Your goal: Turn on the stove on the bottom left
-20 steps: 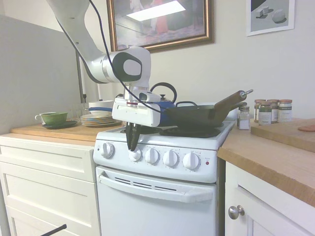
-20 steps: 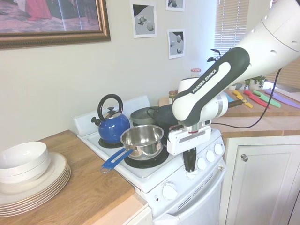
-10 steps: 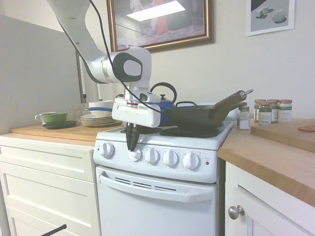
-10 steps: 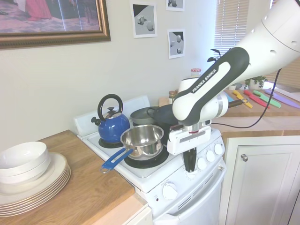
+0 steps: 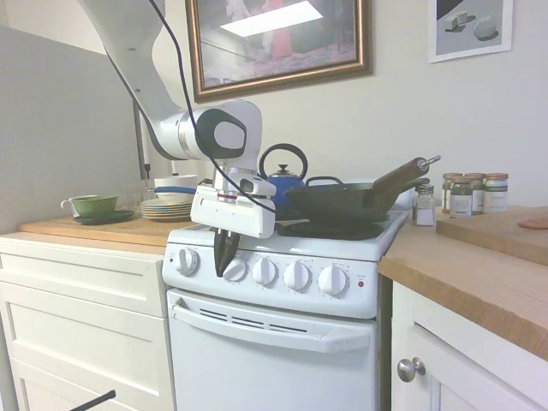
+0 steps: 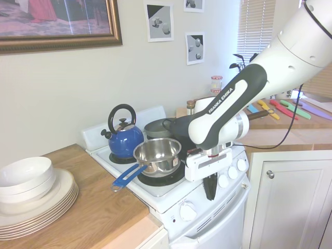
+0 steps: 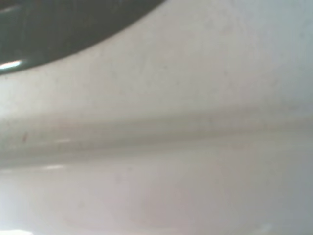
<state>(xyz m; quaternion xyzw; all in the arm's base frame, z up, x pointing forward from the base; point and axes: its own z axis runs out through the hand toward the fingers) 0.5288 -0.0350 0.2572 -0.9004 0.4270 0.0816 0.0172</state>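
Before round white knobs (image 5: pixel 265 271), black claw (image 5: pixel 223 267) hangs.

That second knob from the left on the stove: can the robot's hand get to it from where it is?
Probably yes. The hand hangs just in front of the stove, between the first knob and the second knob, with nothing between them.

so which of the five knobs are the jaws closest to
The second knob from the left; the gripper hangs just in front of it, the other four sit clear.
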